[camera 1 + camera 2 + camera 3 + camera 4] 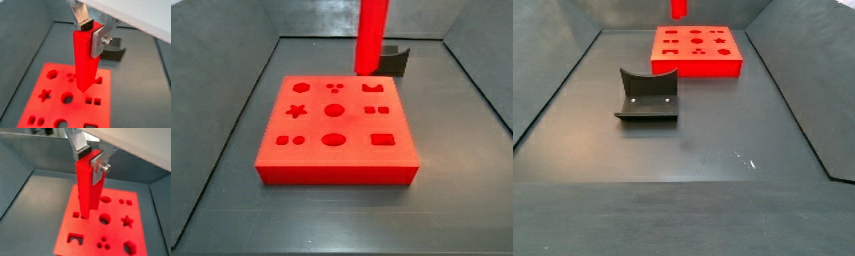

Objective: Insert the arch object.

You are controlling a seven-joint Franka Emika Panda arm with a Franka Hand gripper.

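The arch object is a long bright red bar, seen in both wrist views (85, 60) (88, 188). My gripper (90, 32) (91, 158) is shut on its upper end and holds it upright. The silver fingers (99, 40) press both of its sides. In both side views the bar (372, 35) (679, 8) hangs above the flat red board (334, 150) (698, 68), with its lower end clear of the board. The gripper itself is out of frame in both side views.
The fixture (647, 95) (394, 62) (115, 53), a dark bracket with a curved notch, stands on the dark floor beside the board. The board has several shaped cut-outs. Grey walls enclose the floor on all sides.
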